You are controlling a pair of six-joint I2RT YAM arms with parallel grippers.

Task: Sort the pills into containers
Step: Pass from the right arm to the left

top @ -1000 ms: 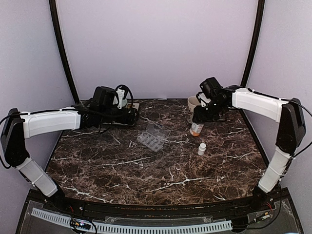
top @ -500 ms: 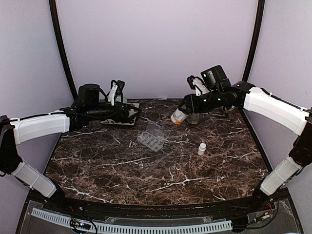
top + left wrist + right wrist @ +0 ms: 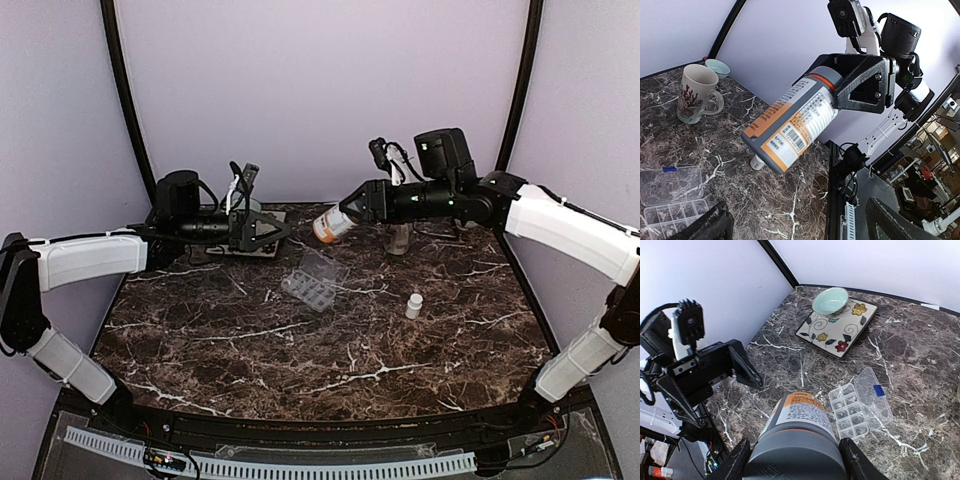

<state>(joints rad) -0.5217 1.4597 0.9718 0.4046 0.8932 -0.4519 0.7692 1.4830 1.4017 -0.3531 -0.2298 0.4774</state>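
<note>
My right gripper [image 3: 350, 210] is shut on the cap end of the orange pill bottle [image 3: 328, 223] and holds it on its side in the air, base pointing left; the bottle also shows in the right wrist view [image 3: 801, 425]. My left gripper [image 3: 266, 230] is open and empty, facing the bottle's base a short gap away. In the left wrist view the bottle [image 3: 790, 129] hangs ahead of the wide-open fingers [image 3: 895, 222]. The clear pill organizer [image 3: 314, 283] lies on the table below with its lid open [image 3: 860, 407]. No loose pills show.
A small white bottle [image 3: 413, 305] stands right of the organizer. A patterned mug [image 3: 400, 238] stands at the back right, also in the left wrist view [image 3: 694, 95]. A flowered plate [image 3: 852, 327] with a teal bowl [image 3: 830, 300] sits at the back left.
My right gripper lifted the orange bottle from beside the mug, carried it left and tipped it on its side. My left gripper rose from the plate and turned to face it.
</note>
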